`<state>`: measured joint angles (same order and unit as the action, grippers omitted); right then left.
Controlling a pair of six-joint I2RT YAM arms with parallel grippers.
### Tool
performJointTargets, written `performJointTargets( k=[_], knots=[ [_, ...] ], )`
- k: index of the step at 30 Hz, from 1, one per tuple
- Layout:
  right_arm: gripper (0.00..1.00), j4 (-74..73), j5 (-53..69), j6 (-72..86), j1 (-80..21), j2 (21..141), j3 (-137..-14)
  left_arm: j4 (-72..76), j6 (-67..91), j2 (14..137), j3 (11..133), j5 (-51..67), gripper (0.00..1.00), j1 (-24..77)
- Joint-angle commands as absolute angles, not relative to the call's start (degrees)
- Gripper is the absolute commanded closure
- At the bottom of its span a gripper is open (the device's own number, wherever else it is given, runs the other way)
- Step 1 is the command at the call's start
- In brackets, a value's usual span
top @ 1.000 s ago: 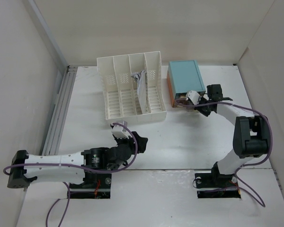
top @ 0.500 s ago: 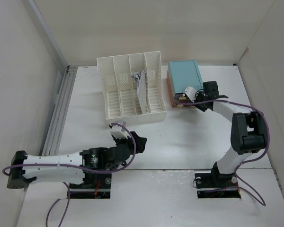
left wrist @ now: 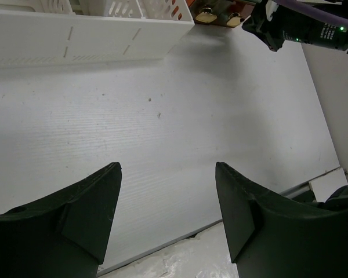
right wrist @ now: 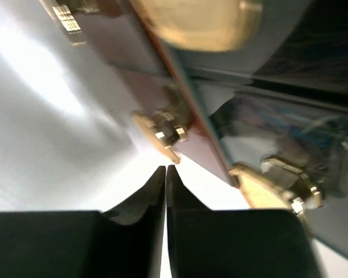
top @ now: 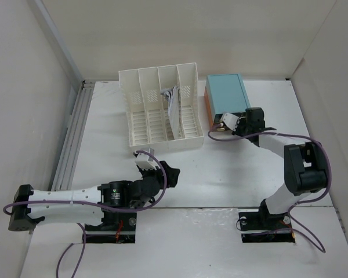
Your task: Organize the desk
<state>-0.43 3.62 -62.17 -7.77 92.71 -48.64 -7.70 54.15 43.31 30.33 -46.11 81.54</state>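
A top view shows a broad white tabletop [top: 232, 168] filling the middle of the frame from the far wall down to the arm bases along the lower edge, with pale walls on three sides and a metal rail [top: 75, 133] running down its left edge. At upper centre stands a white slotted file rack [top: 159, 110] with four compartments; some grey and white papers [top: 173, 99] lean in the third compartment from the left. Just to the right of the rack, apart from it, sits a teal-topped box [top: 226, 94] with an orange front facing the lower edge. The left arm lies low across the lower left, and the left hand [top: 156, 168] sits just below the rack's lower left corner. In the left wrist view this hand [left wrist: 168, 220] is partly open, its two dark fingers [left wrist: 81, 220] spread with only bare tabletop between them, holding nothing; the file rack [left wrist: 87, 35] crosses the top of that view. The right arm rises from the lower right and bends toward the upper centre, bringing the right hand [top: 225, 124] right up to the orange front of the box. In the blurred right wrist view this hand [right wrist: 166, 191] is fully closed, its fingertips pressed together and gripping nothing, pointing up at a reddish-brown drawer front [right wrist: 162, 75] that runs diagonally across the frame. A small brass knob [right wrist: 159, 133] sits just above the closed tips; whether they touch it cannot be told.
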Motion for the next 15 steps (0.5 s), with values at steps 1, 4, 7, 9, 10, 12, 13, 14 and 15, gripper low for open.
performJointTargets(
  k=[1, 4, 7, 9, 10, 12, 13, 14, 15],
  knots=[
    [0.89, -9.06, 5.00, -63.90, -9.32, 88.77, -50.78, -7.82, 54.14, 42.45, 32.17, -47.02, 0.37, 81.47],
    [0.73, -20.70, 12.81, -63.90, -7.83, 82.73, -55.37, -6.77, 52.65, 42.45, 32.17, -47.02, 0.37, 81.47],
    [0.30, -19.09, 14.95, -57.78, -7.82, 69.56, -52.57, -2.91, 48.88, 41.92, 32.17, -45.70, 0.38, 81.47],
    [0.00, -15.29, 13.19, -45.34, -8.35, 63.75, -53.07, -1.15, 44.14, 41.92, 32.17, -45.70, 0.35, 81.47],
    [0.00, -16.34, 13.18, -42.22, -8.35, 60.76, -54.74, 0.51, 42.12, 41.40, 33.47, -45.70, 0.31, 80.95],
    [0.00, -21.00, 17.47, -36.77, -8.35, 60.12, -58.87, 1.05, 37.99, 41.40, 35.32, -45.70, 0.00, 80.95],
    [0.00, -20.40, 18.27, -33.26, -8.35, 59.25, -60.37, -0.42, 34.23, 42.70, 36.64, -47.88, 0.00, 80.95],
    [0.00, -18.13, 15.06, -22.87, -10.09, 58.54, -61.08, -2.96, 31.58, 43.41, 39.78, -49.38, 0.00, 80.95],
    [0.00, -17.41, 11.46, -22.76, -11.06, 58.54, -61.08, -2.99, 31.55, 44.29, 41.38, -50.96, 0.00, 80.95]
  ],
)
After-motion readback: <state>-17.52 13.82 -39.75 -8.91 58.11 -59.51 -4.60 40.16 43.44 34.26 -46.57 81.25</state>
